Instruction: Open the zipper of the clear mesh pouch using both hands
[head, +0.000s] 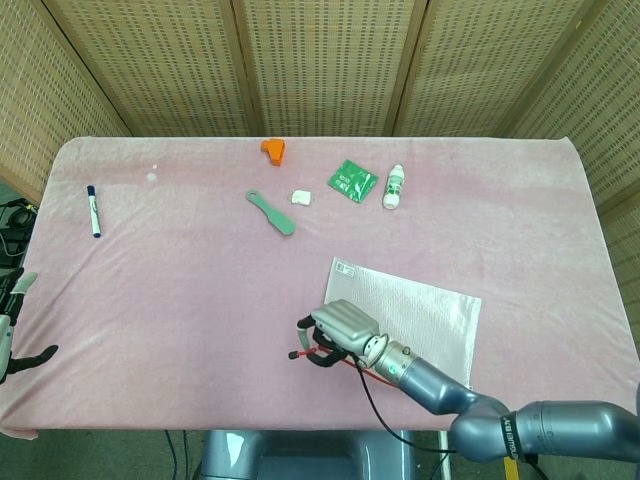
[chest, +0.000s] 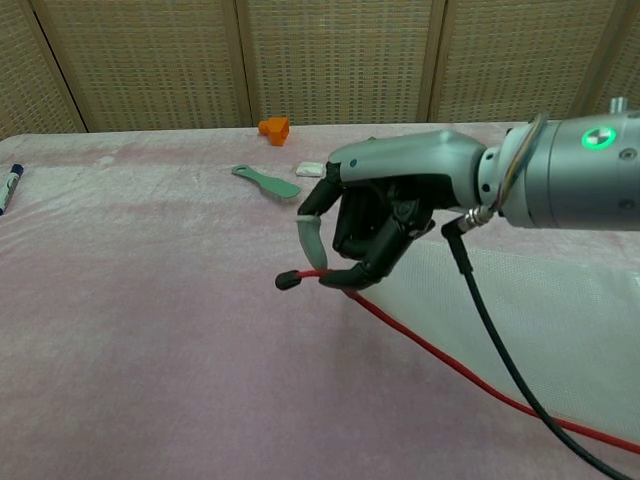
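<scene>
The chest view showed the right robot hand (chest: 375, 225) raised off the surface (chest: 150, 300), its fingers curled in and pinching the red zipper pull (chest: 300, 277), whose small dark tip stuck out to the left. From that pinch the red zipper edge (chest: 450, 365) ran in a taut slanted line down to the right, along the lifted near border of the clear mesh pouch (chest: 540, 310). The head view gave what the chest view cut off: the whole pouch (head: 420, 315), a shiny rectangle lying askew at the near right of the surface (head: 180, 290), with a small white label at its far left corner, and the right robot hand (head: 340, 330) at its near left corner. Only the head view caught the left robot hand (head: 12, 325), hanging off the left edge with fingers spread and nothing in them. The surface was covered in soft pink cloth. Far back lay a flat green paddle-shaped tool (head: 271, 212), a white bottle (head: 394, 187) and a blue-capped marker (head: 93, 210).
</scene>
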